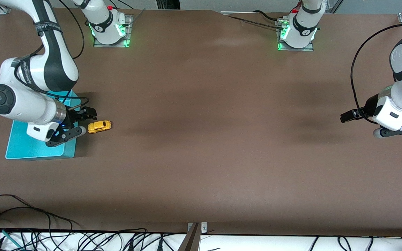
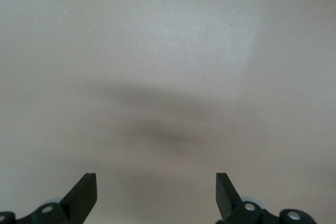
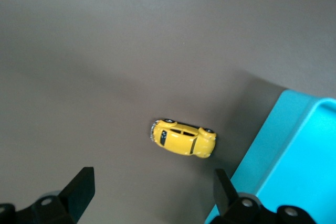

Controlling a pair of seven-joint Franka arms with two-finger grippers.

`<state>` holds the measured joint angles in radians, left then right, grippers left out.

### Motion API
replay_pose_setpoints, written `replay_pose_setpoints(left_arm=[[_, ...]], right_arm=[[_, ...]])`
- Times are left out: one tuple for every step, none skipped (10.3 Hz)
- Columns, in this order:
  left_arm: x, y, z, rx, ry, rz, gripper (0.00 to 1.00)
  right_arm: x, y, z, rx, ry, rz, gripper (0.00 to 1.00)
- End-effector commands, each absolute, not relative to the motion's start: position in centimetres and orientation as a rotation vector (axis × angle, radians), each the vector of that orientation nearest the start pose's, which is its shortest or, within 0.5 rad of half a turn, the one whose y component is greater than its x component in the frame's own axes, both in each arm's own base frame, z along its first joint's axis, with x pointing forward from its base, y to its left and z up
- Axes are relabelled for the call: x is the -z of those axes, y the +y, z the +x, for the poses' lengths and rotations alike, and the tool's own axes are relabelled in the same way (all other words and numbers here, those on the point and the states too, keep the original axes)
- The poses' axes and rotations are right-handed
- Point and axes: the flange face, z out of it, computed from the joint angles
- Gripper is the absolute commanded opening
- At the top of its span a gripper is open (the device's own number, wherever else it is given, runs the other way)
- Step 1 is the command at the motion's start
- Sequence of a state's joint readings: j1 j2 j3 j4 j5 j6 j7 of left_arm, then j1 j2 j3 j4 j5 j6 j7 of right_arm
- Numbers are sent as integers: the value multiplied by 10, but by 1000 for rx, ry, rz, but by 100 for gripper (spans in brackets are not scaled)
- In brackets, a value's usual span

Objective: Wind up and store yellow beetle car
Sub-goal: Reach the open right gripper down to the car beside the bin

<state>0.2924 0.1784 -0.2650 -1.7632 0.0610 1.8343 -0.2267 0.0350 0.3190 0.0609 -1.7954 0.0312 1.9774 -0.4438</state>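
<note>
The yellow beetle car (image 1: 99, 126) (image 3: 184, 140) stands on its wheels on the brown table, just beside the turquoise bin (image 1: 30, 148) (image 3: 294, 156), on the bin's edge toward the left arm's end. My right gripper (image 1: 88, 121) (image 3: 152, 182) hovers over the bin's edge right next to the car, open, with nothing between its fingers. The car lies a little ahead of the fingertips, apart from them. My left gripper (image 1: 359, 126) (image 2: 156, 179) waits open over bare table at the left arm's end.
The table's brown surface (image 1: 208, 139) stretches wide between the two grippers. Both arm bases (image 1: 108, 26) (image 1: 297, 29) stand along the table's edge farthest from the front camera. Cables (image 1: 47, 233) trail past the table's nearest edge.
</note>
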Motion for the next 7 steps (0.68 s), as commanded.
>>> replay_pose_setpoints(left_arm=[[-459, 32, 599, -163, -328, -3080, 100], [-459, 32, 599, -163, -328, -3080, 100], [-458, 32, 599, -165, -328, -3080, 100], [-459, 32, 599, -163, -328, -3080, 100], [-459, 32, 599, -163, -328, -3080, 100], [-459, 32, 599, -163, -328, -3080, 100], [-459, 32, 599, -163, -328, -3080, 100]], right_arm=[[-350, 43, 593, -115, -1084, -2852, 100], [-340, 42, 586, -92, -1213, -2802, 100], [-330, 40, 583, -58, -1348, -2747, 100], [-313, 38, 576, -21, -1462, -2699, 100], [-294, 44, 565, 31, -1572, -2655, 100], [-280, 46, 556, 69, -1645, -2622, 100], [-268, 49, 549, 86, -1691, -2594, 100]])
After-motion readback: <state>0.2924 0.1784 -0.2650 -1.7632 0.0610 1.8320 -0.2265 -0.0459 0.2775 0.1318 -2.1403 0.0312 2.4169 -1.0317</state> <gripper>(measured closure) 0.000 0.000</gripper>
